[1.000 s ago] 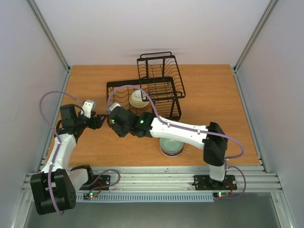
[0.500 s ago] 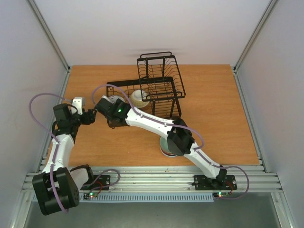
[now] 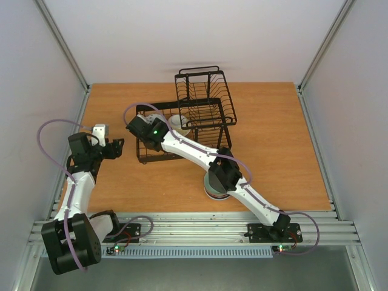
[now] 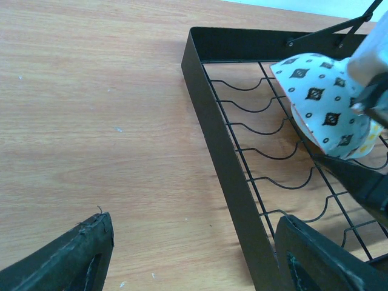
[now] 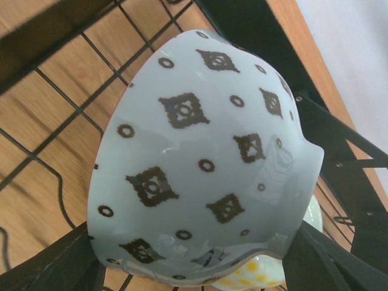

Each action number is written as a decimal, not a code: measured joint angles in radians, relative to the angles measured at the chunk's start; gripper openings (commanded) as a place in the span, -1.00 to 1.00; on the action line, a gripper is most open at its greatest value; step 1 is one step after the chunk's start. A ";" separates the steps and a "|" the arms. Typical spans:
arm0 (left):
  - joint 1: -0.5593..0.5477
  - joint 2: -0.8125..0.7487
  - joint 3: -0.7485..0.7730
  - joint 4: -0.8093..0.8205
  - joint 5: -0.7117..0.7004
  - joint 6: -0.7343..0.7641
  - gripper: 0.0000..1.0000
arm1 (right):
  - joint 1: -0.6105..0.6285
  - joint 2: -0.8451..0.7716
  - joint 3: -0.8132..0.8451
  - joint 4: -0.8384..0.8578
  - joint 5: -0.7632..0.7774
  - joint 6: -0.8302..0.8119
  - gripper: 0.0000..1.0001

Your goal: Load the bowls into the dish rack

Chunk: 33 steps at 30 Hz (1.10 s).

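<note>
Bowl (image 5: 200, 157) has moved from just in front of rack (image 4: 218, 139) to over its lower basket's left end, tilted, clamped in wide-set right gripper (image 3: 138, 126), so lowering and release look next; left gripper (image 3: 115, 147) has backed off, jaws wide, empty.

White left arm (image 3: 76, 194) and right arm (image 3: 185, 147) with black joints, looping lilac cables (image 3: 41, 133), small green lights (image 3: 154, 130)
</note>
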 measured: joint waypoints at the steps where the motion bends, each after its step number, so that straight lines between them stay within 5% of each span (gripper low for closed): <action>1: 0.000 0.000 0.000 0.002 0.001 0.000 0.48 | -0.005 0.009 0.003 -0.002 0.000 -0.003 -0.97; 33: 0.000 0.020 0.000 0.011 0.021 0.000 0.48 | -0.100 0.114 0.033 -0.048 0.243 -0.047 -0.95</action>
